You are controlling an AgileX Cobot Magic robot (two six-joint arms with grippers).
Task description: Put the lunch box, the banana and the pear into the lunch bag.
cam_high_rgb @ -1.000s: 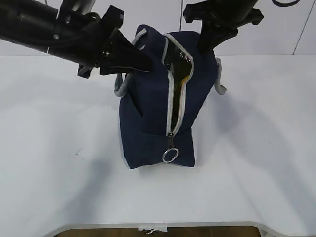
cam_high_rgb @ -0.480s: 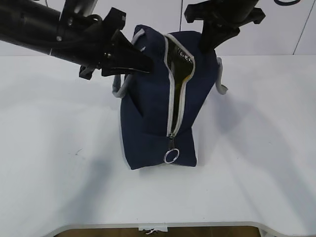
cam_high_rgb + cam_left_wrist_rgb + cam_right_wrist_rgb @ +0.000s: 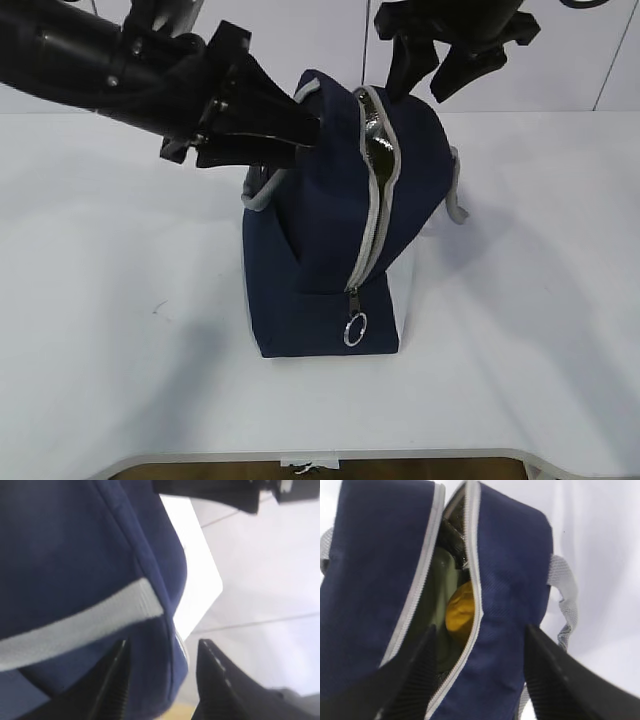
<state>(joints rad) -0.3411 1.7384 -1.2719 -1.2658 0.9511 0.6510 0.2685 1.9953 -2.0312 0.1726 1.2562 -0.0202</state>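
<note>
White table [image 3: 120, 300], navy lunch bag [image 3: 320, 250] upright at centre, zipper partly open, left gripper [image 3: 160, 680] jaws opening at bag's upper left edge, right gripper [image 3: 432, 75] jaws spread above opening, sage lunch box [image 3: 437, 590] and yellow pear [image 3: 460, 611] inside

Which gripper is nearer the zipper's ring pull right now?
Neither by much; left looks marginally nearer. The ring pull hangs low on the lunch bag. The left gripper is releasing fabric at its upper left; the right gripper hovers open above the top.
</note>
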